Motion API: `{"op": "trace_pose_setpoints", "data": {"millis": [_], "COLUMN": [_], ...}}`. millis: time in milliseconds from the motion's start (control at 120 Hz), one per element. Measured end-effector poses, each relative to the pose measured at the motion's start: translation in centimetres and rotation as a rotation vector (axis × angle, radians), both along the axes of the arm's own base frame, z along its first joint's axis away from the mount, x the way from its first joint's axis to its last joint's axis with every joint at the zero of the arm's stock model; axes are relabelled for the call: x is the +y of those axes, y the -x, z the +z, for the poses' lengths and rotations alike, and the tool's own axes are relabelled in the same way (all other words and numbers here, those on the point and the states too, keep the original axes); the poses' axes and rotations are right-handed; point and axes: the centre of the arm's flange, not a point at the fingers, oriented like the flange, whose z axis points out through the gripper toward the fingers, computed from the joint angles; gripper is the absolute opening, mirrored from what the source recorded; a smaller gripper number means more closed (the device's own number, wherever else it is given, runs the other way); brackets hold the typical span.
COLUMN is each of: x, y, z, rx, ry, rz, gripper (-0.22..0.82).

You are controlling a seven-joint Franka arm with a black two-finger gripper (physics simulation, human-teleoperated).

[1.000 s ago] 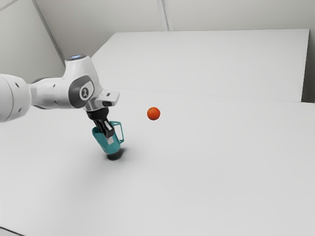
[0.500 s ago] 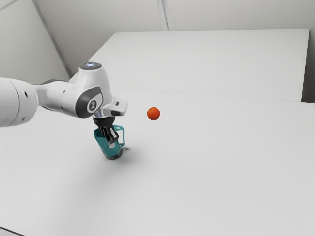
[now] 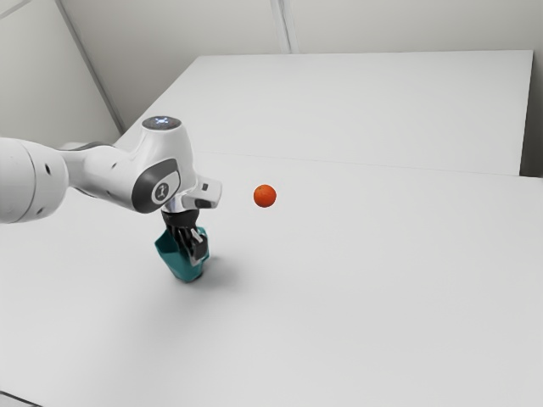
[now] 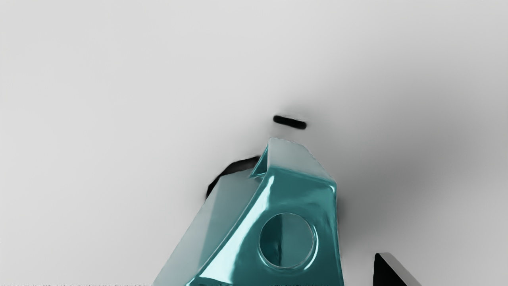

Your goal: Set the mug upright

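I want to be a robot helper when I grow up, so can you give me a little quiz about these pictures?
1. Pick one: what colour is the mug?
A) yellow
B) teal
C) pink

2. True or false: the ball is touching the mug.

3. Fill in the blank: in the exterior view, the robot arm comes in from that view's ____ side.

Key:
1. B
2. False
3. left

I have a mug (image 3: 172, 257) on the table (image 3: 356, 288); a ball (image 3: 265, 196) is apart from it, nearer the exterior view's right.
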Motion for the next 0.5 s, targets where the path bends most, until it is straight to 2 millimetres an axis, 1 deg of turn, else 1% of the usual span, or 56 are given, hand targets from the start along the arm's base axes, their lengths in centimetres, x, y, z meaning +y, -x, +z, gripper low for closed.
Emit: {"op": "trace_pose_setpoints", "data": {"millis": [50, 117, 200, 267, 400, 500], "x": [0.0, 0.0, -0.1, -0.1, -0.2, 0.0], "y": [-0.1, -0.2, -0.3, -0.6, -2.3, -3.8], "z": [0.3, 1.4, 2.8, 4.6, 10.3, 16.1], "rx": [-0.006, -0.028, -0.056, -0.093, -0.179, -0.237], "ry": [-0.002, -0.001, 0.003, 0.013, 0.041, 0.049], "rz": [0.001, 0.001, 0.004, 0.012, 0.059, 0.09], "gripper": [0.28, 0.37, 0.45, 0.49, 0.54, 0.57]}}
